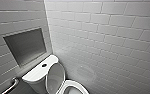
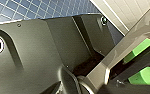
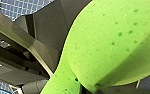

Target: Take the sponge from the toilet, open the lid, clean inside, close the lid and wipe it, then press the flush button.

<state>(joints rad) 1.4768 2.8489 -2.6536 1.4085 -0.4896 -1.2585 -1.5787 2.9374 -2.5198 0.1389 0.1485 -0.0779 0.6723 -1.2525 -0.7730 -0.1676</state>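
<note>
Two steps look done: your right gripper (image 3: 96,87) pinches the folded sponge (image 3: 111,45); lid (image 1: 55,76) stands raised, bottom centre. Scrubbing, closing, wiping, flushing likely remain.

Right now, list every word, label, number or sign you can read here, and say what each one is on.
No readable text anywhere.
Toilet, its flush button and raised lid: no lettering shows.
Wall tiles: blank.
Sponge: plain green, no label.
</note>
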